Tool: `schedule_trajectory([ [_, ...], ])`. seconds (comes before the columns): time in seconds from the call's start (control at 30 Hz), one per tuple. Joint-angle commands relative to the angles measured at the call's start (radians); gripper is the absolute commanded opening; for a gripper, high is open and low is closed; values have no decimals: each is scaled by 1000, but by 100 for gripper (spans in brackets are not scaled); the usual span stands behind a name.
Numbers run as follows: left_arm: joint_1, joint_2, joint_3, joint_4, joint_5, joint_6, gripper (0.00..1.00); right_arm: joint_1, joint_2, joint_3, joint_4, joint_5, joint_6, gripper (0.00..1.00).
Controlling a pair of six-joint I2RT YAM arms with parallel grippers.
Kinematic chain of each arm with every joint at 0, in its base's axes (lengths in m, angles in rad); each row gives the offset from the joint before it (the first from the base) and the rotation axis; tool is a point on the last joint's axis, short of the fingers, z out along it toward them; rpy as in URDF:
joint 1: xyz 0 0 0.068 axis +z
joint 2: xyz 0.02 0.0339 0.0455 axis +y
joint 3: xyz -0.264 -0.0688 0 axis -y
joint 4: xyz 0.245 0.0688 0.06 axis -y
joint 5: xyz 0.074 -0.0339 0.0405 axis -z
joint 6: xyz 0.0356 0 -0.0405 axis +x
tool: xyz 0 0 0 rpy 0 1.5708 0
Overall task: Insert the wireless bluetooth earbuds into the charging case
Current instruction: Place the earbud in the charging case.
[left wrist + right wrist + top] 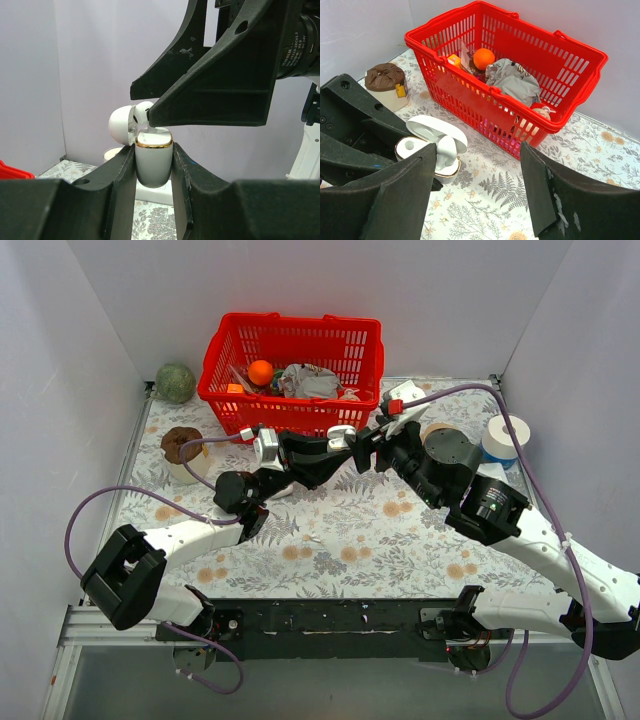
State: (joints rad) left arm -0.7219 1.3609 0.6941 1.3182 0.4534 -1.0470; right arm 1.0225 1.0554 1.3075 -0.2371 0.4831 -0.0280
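My left gripper is shut on the white charging case with a gold rim and holds it upright above the table, lid flipped open. The case also shows in the right wrist view. A white earbud stands in the case's near socket; it also shows in the left wrist view. My right gripper is open, and its left finger touches the earbud from the side. In the top view both grippers, left and right, meet in front of the basket.
A red basket with an orange ball and crumpled wrappers stands just behind the grippers. A brown-lidded cup is at the left, a green ball at the back left, and a blue-and-white roll at the right. A white object lies on the table below the case.
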Motion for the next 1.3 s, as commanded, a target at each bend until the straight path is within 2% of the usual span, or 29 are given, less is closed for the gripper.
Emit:
schedule_trajectory([
  [0.0, 4, -46, -8, 136, -4, 16, 0, -4, -34, 24, 54, -21, 3, 75],
  [0.13, 4, -48, -10, 134, -7, 21, 0, -4, -81, -30, 145, -89, -3, 76],
  [0.27, 4, -48, -16, 142, -5, 21, 0, -4, -115, -39, 177, -74, -3, 76],
  [0.73, 4, -52, -30, 185, 24, 8, 0, -6, -20, 50, 82, -46, 0, 76],
  [1.27, 4, -75, -39, 191, 22, 19, 0, -6, -81, -16, 68, -29, 14, 75],
])
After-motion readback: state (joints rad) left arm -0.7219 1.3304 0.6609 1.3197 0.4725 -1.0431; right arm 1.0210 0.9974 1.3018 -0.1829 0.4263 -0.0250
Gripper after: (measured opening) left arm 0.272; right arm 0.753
